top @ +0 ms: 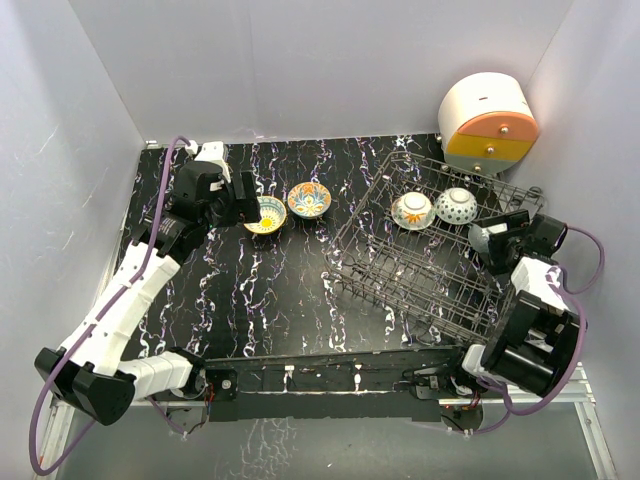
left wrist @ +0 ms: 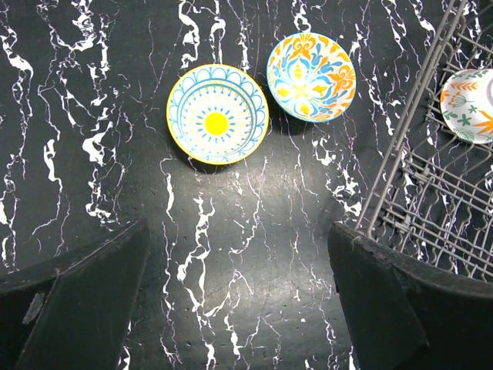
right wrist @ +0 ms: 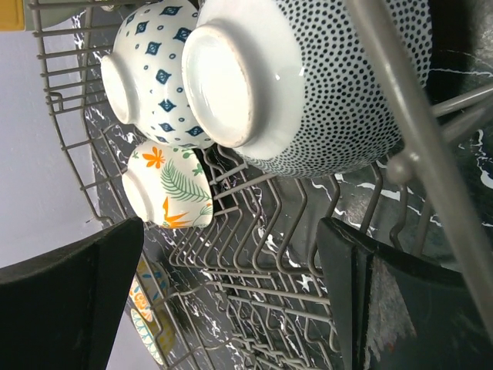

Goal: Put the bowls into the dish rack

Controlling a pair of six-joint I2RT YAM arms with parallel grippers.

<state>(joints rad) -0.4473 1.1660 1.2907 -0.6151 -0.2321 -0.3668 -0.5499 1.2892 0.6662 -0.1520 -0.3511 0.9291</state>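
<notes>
Dish rack is set on the tabletop's right half. Left of it, near the far edge, bowl A and bowl B are placed side by side. Bowl C and bowl D are stood in the rack's far end. Bowl E is seemingly racked right of them, mostly hidden.

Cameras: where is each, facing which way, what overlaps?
Top external: high behind the robot, looking down on the table; left arm and right arm show.
Left wrist: over the table, facing straight down at the yellow bowl and orange bowl; open left gripper at bottom.
Right wrist: low at the dish rack, facing three bowls' bottoms; open right gripper at bottom.
Shared: top and left wrist both show those two bowls.
</notes>
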